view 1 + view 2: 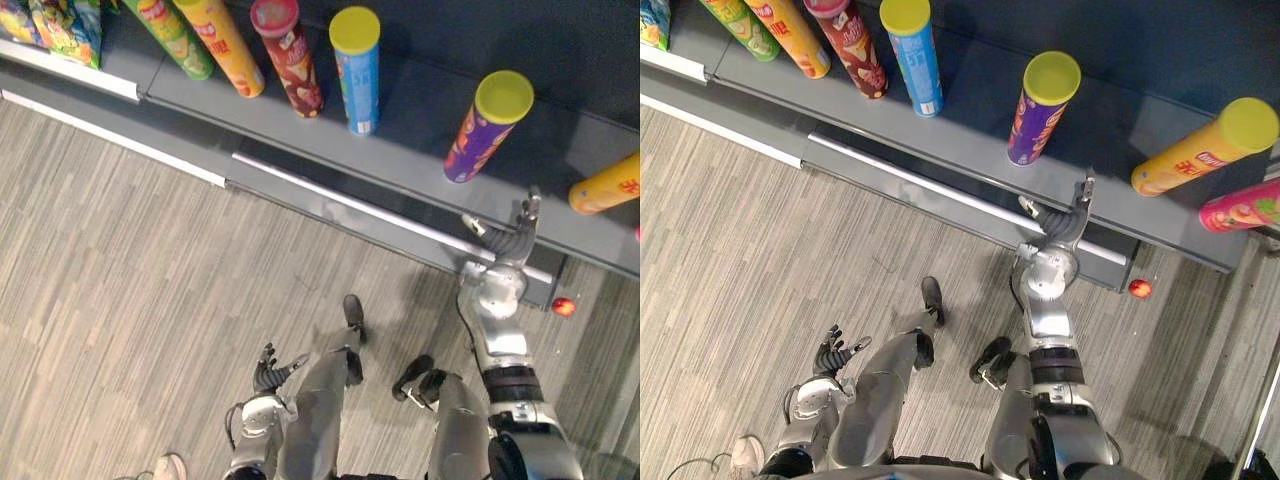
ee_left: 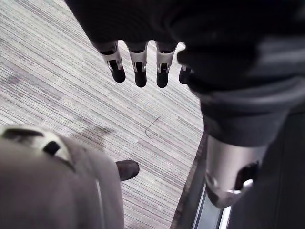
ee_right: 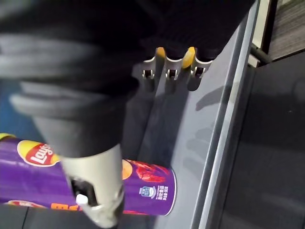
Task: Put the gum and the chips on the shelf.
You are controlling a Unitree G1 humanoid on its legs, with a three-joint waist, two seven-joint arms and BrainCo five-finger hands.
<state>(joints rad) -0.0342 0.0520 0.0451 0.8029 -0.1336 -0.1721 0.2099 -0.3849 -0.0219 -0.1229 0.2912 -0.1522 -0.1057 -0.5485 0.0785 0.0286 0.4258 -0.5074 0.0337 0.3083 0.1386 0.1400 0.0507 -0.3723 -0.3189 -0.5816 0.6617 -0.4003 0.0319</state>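
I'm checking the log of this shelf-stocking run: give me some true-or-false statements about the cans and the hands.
1. The purple can stands on the shelf. True.
2. The right hand is curled round the purple can. False: it is open and apart from the can, holding nothing.
3. The left hand is open, low over the floor. True.
4. The blue can has a red lid. False: its lid is yellow.
5. The small red object lies on the shelf. False: it lies on the floor by the shelf's base.
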